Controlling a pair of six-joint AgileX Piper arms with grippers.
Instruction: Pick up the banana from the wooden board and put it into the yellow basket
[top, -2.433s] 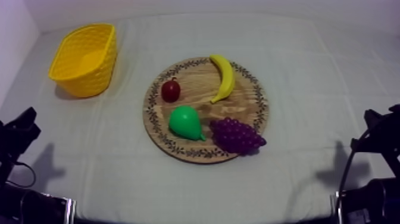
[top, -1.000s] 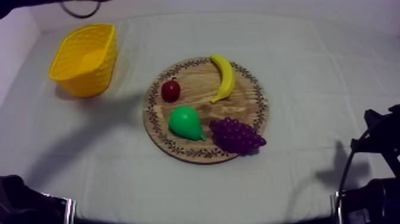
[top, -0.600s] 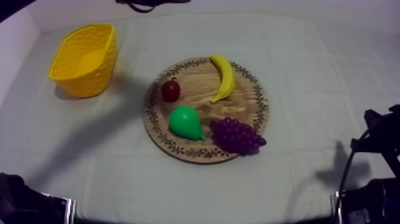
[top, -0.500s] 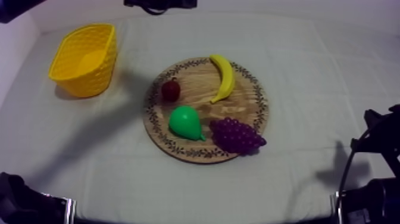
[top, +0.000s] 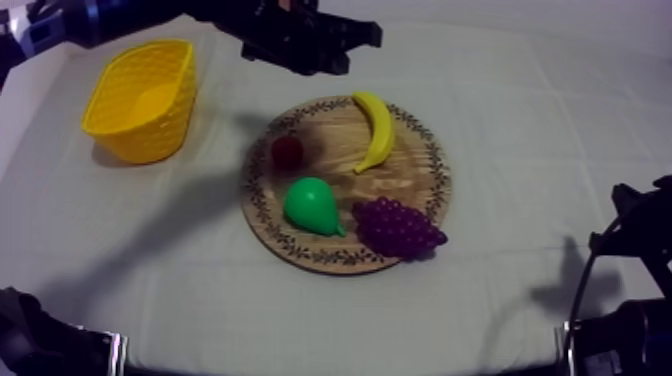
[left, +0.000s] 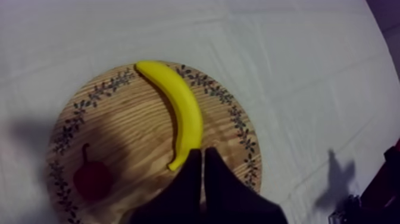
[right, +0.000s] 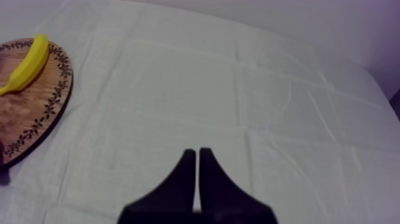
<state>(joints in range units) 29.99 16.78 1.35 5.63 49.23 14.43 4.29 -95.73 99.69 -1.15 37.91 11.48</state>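
Top view: the left arm (top: 290, 35), parked low at the left edge 2.4 s ago, has swung in at the upper left. It now stretches past the woven yellow basket (top: 130, 135) and ends above the far edge of the round wooden board with the patterned rim (top: 440, 185). Its shadow darkens the small red fruit (top: 287, 152) and the board's left side. No fruit has moved. The curved yellow toy banana (top: 376, 130) lies on the board's far right part, with the green pear (top: 312, 206) and the purple bunch of grapes (top: 398, 228) on the near half. I judge that the reach has begun and the grasp has not. The right arm (top: 640, 215) stays low at the right edge.

Left wrist view: the left gripper (left: 200, 156) looks down on the board with its 2 black fingers pressed together in a narrow wedge, holding nothing. Their tips sit just beside the banana's thin end. They must part before they can take it.

Right wrist view: the right gripper (right: 196, 154) also has its 2 fingers closed together on nothing. It sits over the bare grey-white cloth (right: 250, 101), well apart from the board and banana.
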